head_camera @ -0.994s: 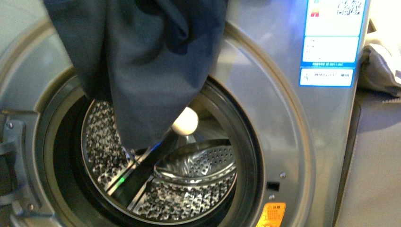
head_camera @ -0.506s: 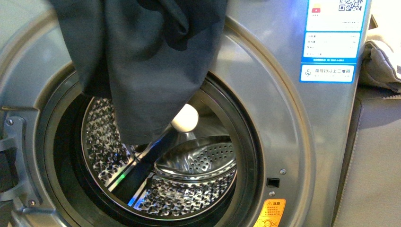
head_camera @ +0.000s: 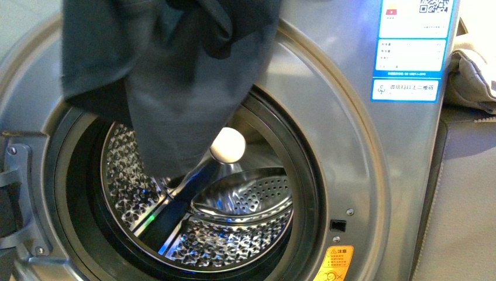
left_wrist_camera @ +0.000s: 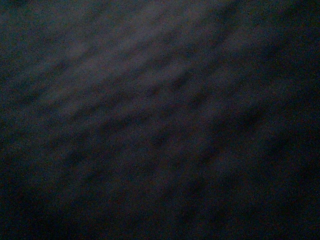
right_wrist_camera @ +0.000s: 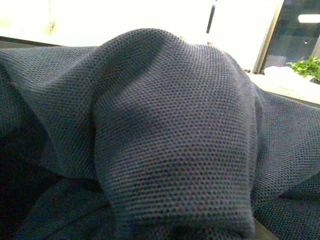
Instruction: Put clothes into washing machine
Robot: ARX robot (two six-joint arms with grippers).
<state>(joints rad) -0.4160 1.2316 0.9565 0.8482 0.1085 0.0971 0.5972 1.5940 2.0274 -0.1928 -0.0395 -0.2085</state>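
Note:
The clothes (head_camera: 175,76), a dark navy garment, hang from above the top edge of the front view, draped over the upper left of the washing machine's porthole. The silver-grey washing machine (head_camera: 351,152) fills the view, its door open and its perforated steel drum (head_camera: 234,234) showing. The garment's lowest tip reaches into the drum mouth beside a white knob (head_camera: 227,145). Neither gripper shows in the front view. In the right wrist view the navy knit fabric (right_wrist_camera: 170,135) bulges over the jaws and hides them. The left wrist view is dark.
The door hinge bracket (head_camera: 14,175) stands at the left edge of the opening. A blue-white energy label (head_camera: 409,47) and an orange warning sticker (head_camera: 334,263) are on the machine's front. A beige cloth (head_camera: 471,76) lies to the right on a grey surface.
The garment has risen and shifted left: its left fold now spreads over the machine's upper left rim and its lower tip sits a little higher in the opening.

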